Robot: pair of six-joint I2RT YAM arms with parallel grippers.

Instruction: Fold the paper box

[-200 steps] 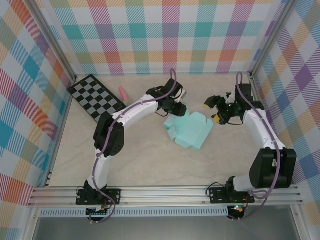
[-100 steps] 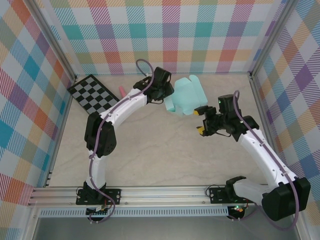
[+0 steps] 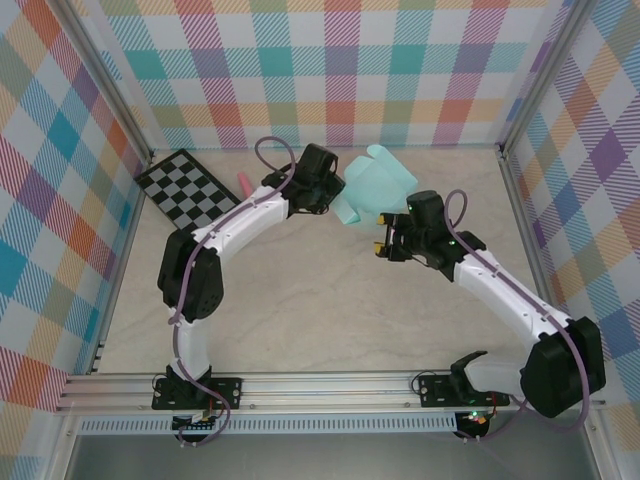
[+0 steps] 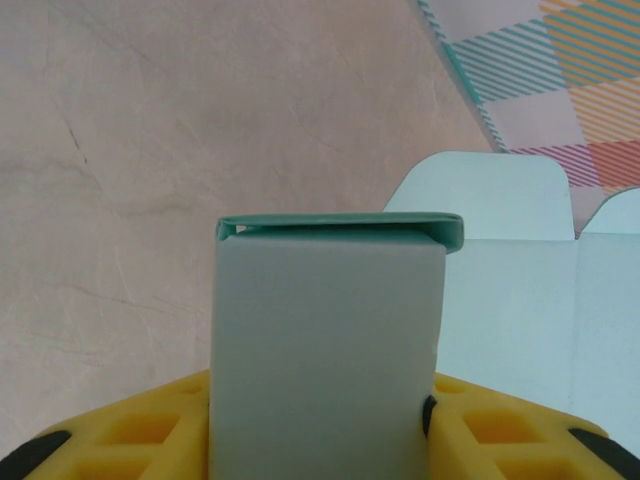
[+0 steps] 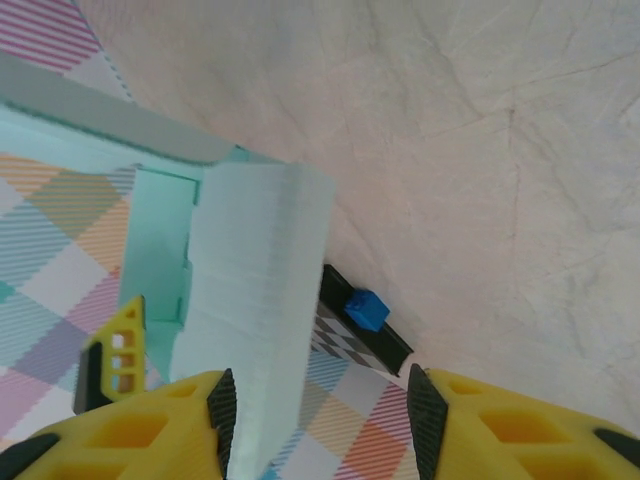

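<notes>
The paper box [image 3: 372, 183], pale mint card with rounded flaps, hangs off the table near the back wall. My left gripper [image 3: 336, 192] is shut on a folded flap at its left side; in the left wrist view that flap [image 4: 330, 340] fills the gap between the yellow fingers [image 4: 120, 440]. My right gripper [image 3: 386, 234] sits at the box's lower right edge. In the right wrist view a strip of the box [image 5: 250, 300] lies against the left pad [image 5: 222, 415], with a wide gap to the right pad. The right gripper [image 5: 320, 425] is open.
A black checkerboard [image 3: 193, 193] lies at the back left with a pink piece [image 3: 245, 184] beside it. A small blue cube [image 5: 366, 309] rests on the board's edge [image 5: 385, 340]. Plaid walls [image 3: 330, 70] and metal posts enclose the pale table [image 3: 320, 310].
The left gripper lifted the box off the table and carried it toward the back wall. The right gripper swung left to the box and its jaws narrowed but stayed open.
</notes>
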